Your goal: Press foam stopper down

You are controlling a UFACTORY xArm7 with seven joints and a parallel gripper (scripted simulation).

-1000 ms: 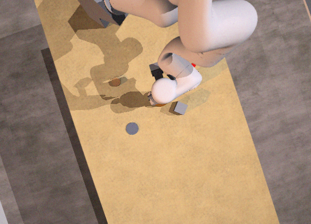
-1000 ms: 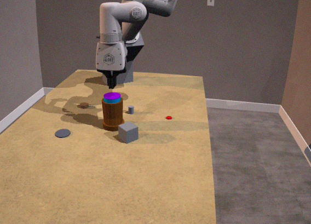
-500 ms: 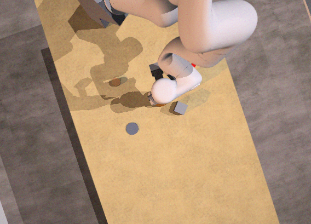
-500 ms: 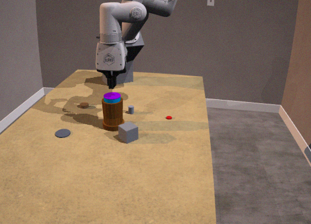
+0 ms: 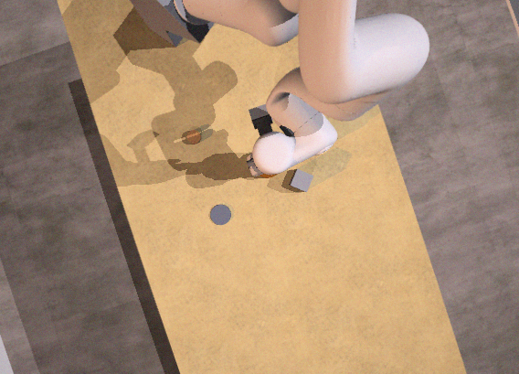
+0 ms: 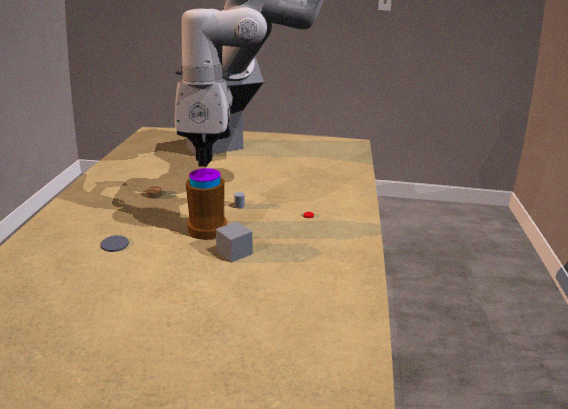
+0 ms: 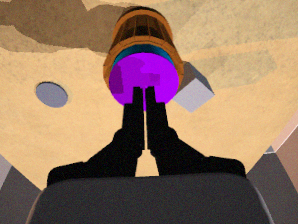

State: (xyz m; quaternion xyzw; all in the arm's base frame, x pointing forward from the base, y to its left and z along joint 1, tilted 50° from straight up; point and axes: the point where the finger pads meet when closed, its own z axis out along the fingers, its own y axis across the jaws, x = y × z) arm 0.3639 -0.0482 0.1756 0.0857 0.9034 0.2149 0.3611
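- The brown ribbed wooden jar [image 6: 205, 210] is standing upright on the tan table [image 6: 200, 333], and every place below is being given relative to it.
- The purple-topped, teal-sided foam stopper [image 6: 205, 177] is sitting in the jar's mouth, standing proud of the rim, so it is waiting to be pressed.
- The black two-fingered gripper [image 6: 204, 159] is hanging directly above the stopper, fingers pointing down, lined up for a straight push.
- Its fingers are pressed together with nothing between them, forming one blunt tip.
- The tip is probably just short of the purple top; contact is hard to judge.
- A grey cube [image 6: 233, 241] is resting just beside the jar's base.
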